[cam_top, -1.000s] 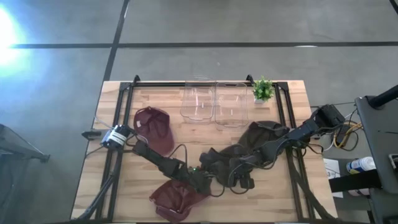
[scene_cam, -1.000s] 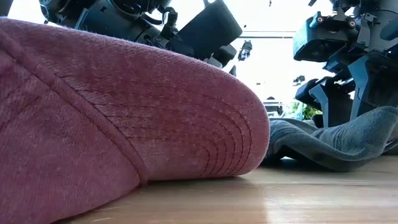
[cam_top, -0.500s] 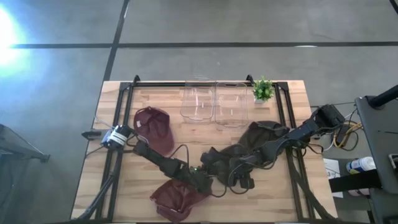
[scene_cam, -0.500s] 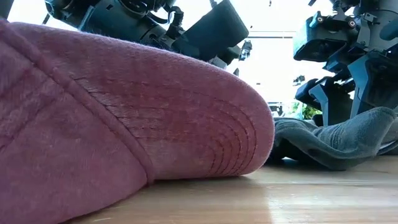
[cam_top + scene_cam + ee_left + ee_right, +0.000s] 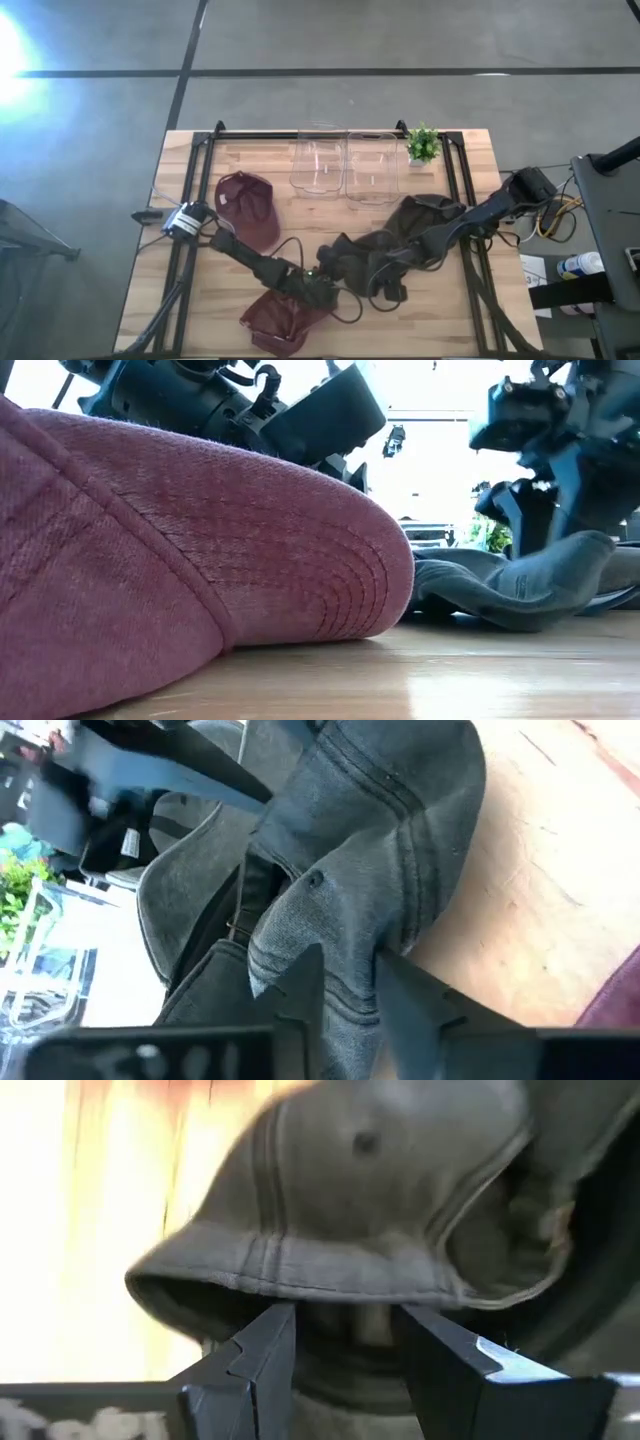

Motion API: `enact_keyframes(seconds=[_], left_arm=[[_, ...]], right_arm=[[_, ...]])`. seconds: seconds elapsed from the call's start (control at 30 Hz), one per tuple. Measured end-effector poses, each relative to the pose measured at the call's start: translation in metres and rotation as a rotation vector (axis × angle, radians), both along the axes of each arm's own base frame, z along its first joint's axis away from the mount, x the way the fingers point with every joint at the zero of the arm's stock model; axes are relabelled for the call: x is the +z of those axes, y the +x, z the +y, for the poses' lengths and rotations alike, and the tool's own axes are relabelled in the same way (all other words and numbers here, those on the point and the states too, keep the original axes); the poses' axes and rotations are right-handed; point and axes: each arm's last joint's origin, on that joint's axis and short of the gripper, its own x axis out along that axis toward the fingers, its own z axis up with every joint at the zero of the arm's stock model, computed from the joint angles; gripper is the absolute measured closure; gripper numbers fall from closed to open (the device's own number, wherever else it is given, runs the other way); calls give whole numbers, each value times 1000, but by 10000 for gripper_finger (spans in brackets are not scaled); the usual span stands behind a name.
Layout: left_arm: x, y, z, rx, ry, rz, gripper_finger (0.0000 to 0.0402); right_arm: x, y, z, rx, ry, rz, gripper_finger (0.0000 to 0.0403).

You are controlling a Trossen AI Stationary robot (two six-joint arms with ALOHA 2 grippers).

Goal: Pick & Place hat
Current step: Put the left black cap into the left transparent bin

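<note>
From above, the wooden table carries four caps: two maroon and two dark grey. One maroon cap lies well behind the left gripper, toward the left arm's base; the second maroon cap sits just beside that gripper at the table's near edge. The first grey cap lies touching the left gripper on its far side, where the right gripper also comes down; the second grey cap lies behind it, under the right arm. Two clear containers stand side by side at the back edge, and one small green plant stands just beside them. In the low view, one maroon cap fills the foreground, resting flat on the wood, and one grey cap is draped beyond it, its edge lifted, with the dark arms above both. In the left wrist view, the left gripper has its two fingers parted and pressed onto the grey cap, a fold of cloth between them; whether it is clenched, I cannot tell. In the right wrist view, the right gripper has its fingers partly open, straddling the brim of the grey cap without closing on it.
</note>
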Motion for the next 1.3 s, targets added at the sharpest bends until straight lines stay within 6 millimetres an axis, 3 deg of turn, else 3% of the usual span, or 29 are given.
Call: enact_keyframes(seconds=[0.17, 0.37, 0.57, 0.9, 1.3], left_arm=[[-1, -1, 0, 7, -3, 16, 282], [0, -9, -5, 14, 33, 52, 278], [-1, -14, -12, 13, 6, 63, 278], [-8, -14, 0, 24, -75, 85, 278], [-18, 2, 19, 51, -110, 36, 278]], right_arm=[[19, 1, 0, 88, -80, -34, 237], [29, -1, -1, 183, -170, 56, 204], [40, 13, 4, 201, -144, -56, 187], [2, 36, 9, 115, -75, -2, 187], [-24, 29, 5, 69, 6, 82, 218]])
